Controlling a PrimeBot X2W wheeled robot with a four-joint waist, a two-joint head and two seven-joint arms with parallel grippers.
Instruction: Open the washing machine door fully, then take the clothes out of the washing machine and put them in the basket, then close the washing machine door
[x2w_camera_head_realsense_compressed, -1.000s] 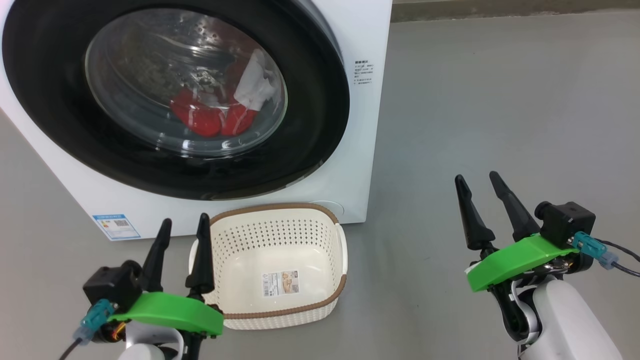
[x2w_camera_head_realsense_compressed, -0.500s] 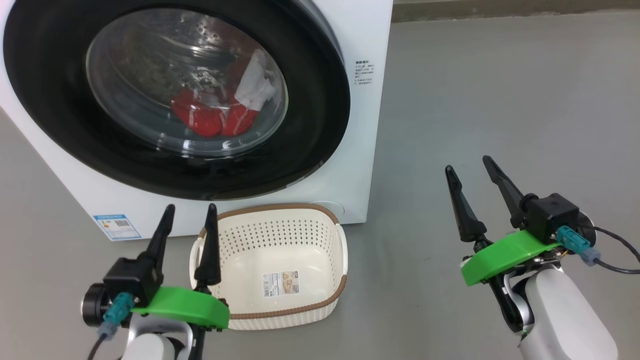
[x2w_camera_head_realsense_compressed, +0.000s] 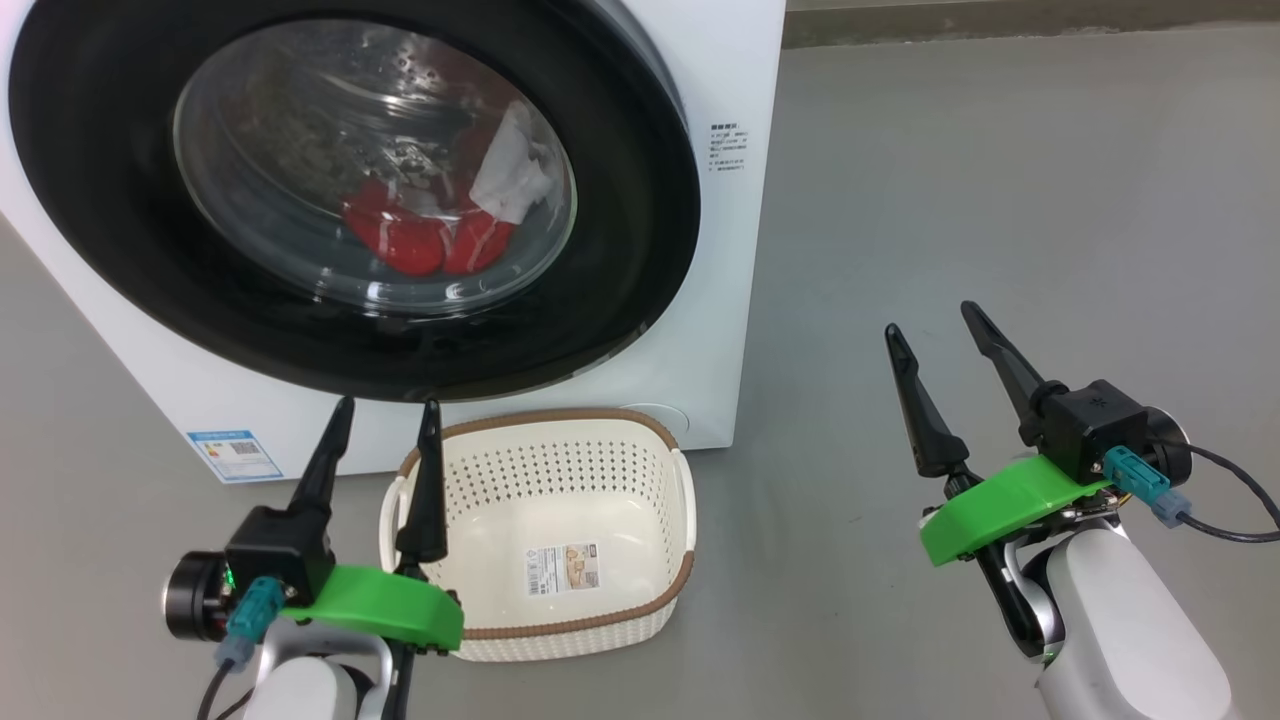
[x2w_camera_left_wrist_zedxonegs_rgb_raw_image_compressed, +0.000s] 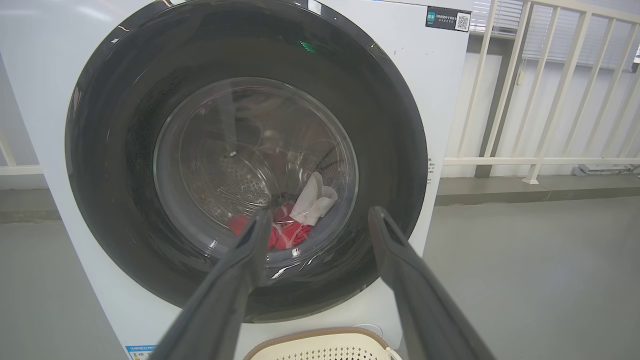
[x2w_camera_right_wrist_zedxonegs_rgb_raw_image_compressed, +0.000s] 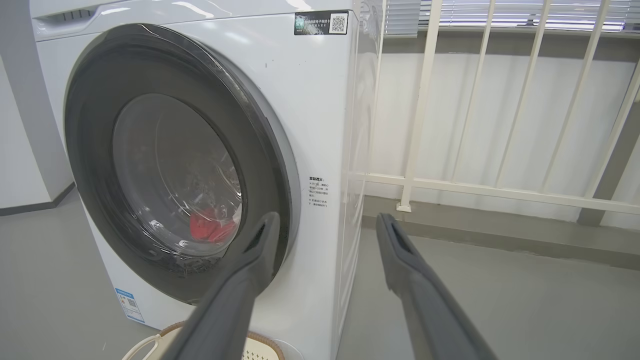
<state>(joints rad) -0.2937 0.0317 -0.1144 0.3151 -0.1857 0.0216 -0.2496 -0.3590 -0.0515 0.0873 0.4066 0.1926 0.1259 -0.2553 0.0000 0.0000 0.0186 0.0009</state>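
Grey, smooth flooring (x2w_camera_head_realsense_compressed: 1000, 200) is spread under everything, and a white railing (x2w_camera_right_wrist_zedxonegs_rgb_raw_image_compressed: 500, 125) is seen behind it in the right wrist view. On that floor the washing machine (x2w_camera_head_realsense_compressed: 745, 60) is set, a white box taking up the upper left of the head view, with a small blue label (x2w_camera_head_realsense_compressed: 233, 452) stuck low on its front. The washing machine door (x2w_camera_head_realsense_compressed: 630, 250) is found closed, its glossy black ring lying against the white front (the right wrist view, taken from the side, shows this best). Through the bulging glass window the clothes (x2w_camera_head_realsense_compressed: 420, 240) are made out inside the drum: a red heap with a white piece raised at its right, lying low in the window.

The basket (x2w_camera_head_realsense_compressed: 683, 570) is placed upright on the floor just in front of the machine, below the door, and a paper label (x2w_camera_head_realsense_compressed: 560, 567) is seen on its bare bottom.

The left gripper (x2w_camera_head_realsense_compressed: 388, 402) is held at the lower left, beside the basket's left end, and is pointed at the door. Its fingers (x2w_camera_head_realsense_compressed: 425, 480) are spread apart and empty. One of them is overlapped with the basket's rim in the head view, though contact cannot be told. The right gripper (x2w_camera_head_realsense_compressed: 929, 317) is held at the lower right over open floor, well apart from machine and basket, with its fingers likewise spread and empty.
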